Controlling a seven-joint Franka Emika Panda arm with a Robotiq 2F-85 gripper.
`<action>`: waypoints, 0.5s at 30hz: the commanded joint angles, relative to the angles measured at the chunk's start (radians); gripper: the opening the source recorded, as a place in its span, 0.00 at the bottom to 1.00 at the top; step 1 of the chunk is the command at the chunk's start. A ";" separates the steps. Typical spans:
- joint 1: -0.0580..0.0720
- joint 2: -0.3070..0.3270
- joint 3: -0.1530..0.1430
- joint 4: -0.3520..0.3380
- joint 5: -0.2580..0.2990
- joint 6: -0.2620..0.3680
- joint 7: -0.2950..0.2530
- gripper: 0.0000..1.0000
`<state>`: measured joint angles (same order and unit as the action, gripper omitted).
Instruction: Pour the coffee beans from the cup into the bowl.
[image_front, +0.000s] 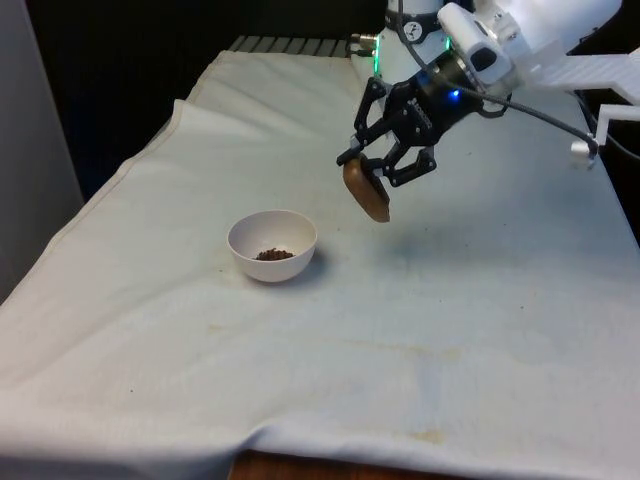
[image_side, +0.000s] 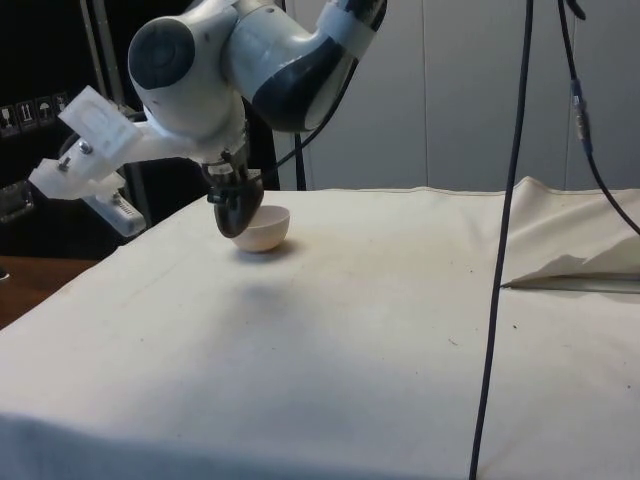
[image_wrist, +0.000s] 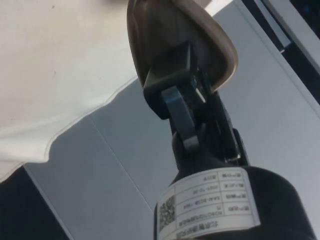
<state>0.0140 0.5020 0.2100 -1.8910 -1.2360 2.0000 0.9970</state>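
Note:
A white bowl (image_front: 272, 244) sits on the cloth left of centre in the front view, with a small heap of brown coffee beans (image_front: 274, 254) at its bottom. To its right, well above the table, my gripper (image_front: 372, 172) is shut on the rim of a brown cup (image_front: 367, 191), which is tipped on its side with its mouth turned away from upright. In the side view the cup (image_side: 238, 211) hangs just in front of the bowl (image_side: 266, 230). The wrist view has the fingers (image_wrist: 172, 85) clamped across the cup's wall (image_wrist: 165, 30).
The white cloth (image_front: 420, 320) covers the whole table, with wrinkles and faint stains near the front edge. A black cable (image_side: 505, 250) hangs down in the side view. A folded corner of cloth (image_side: 580, 262) lies at that view's right.

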 joint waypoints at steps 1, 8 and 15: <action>-0.001 0.000 0.000 -0.001 0.004 0.006 0.000 0.03; -0.023 -0.002 -0.001 -0.008 0.046 0.063 -0.012 0.03; -0.029 -0.001 -0.010 -0.011 0.075 0.098 -0.016 0.03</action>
<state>-0.0040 0.5020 0.1950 -1.8980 -1.1740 2.0780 0.9920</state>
